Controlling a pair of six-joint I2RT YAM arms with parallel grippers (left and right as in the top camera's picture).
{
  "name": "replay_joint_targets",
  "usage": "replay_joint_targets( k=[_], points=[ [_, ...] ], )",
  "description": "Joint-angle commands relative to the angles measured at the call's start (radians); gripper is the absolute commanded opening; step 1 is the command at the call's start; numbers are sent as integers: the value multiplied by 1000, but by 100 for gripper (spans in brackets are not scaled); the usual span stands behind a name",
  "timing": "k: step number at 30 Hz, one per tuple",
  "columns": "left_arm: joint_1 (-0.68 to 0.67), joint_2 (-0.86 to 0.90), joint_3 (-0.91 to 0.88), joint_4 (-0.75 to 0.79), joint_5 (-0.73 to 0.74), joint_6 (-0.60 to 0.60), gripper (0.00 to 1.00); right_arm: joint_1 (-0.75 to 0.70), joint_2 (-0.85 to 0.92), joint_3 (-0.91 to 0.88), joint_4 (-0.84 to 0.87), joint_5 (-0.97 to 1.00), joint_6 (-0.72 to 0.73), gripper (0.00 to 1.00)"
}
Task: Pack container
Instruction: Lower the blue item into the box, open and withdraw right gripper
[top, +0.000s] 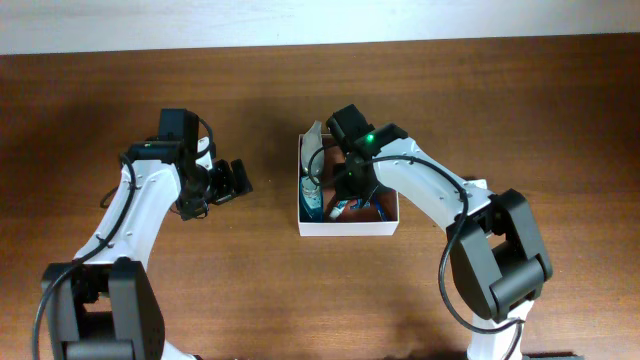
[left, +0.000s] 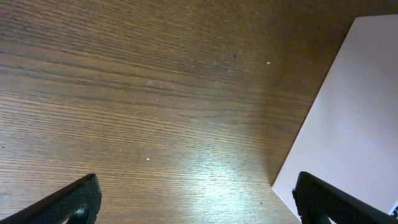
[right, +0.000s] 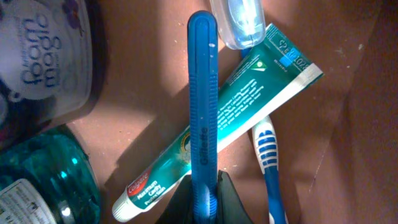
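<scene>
Wood table (top: 500, 90) | our left gripper (left: 196, 198) hangs open beside the container (top: 345, 228) | our right gripper (right: 202, 194) clamps a blue handle (right: 202, 93) over the toothpaste tube (right: 249, 99) inside it

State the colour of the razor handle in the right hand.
The razor handle is blue; right wrist view shows it best.

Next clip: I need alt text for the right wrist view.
The right gripper clamps the handle of a blue razor, above a green toothpaste tube on the floor of the container. A toothbrush lies partly under it; a teal bottle and a dark jar stand at left.
</scene>
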Motion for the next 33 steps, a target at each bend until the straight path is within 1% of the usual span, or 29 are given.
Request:
replay_joint_targets(
  k=[1, 9, 13, 23, 24, 25, 26, 33],
  points=[
    [1, 12, 8, -1, -3, 5, 99, 4, 10, -11, 3, 16, 12, 6],
    [1, 12, 8, -1, -3, 5, 99, 4, 10, -11, 3, 22, 13, 6],
    [1, 12, 8, -1, -3, 5, 99, 4, 10, -11, 2, 43, 13, 9],
    [1, 12, 8, -1, -3, 5, 100, 4, 10, -11, 2, 42, 13, 10],
    [1, 12, 8, -1, -3, 5, 99, 4, 10, -11, 2, 42, 12, 16],
    [1, 12, 8, -1, -3, 5, 99, 4, 10, -11, 2, 39, 12, 25],
    [1, 12, 8, -1, -3, 5, 99, 4, 10, -11, 1, 37, 12, 31],
    [1, 12, 8, -1, -3, 5, 99, -8, -43, 30, -44, 13, 4, 33]
  ],
)
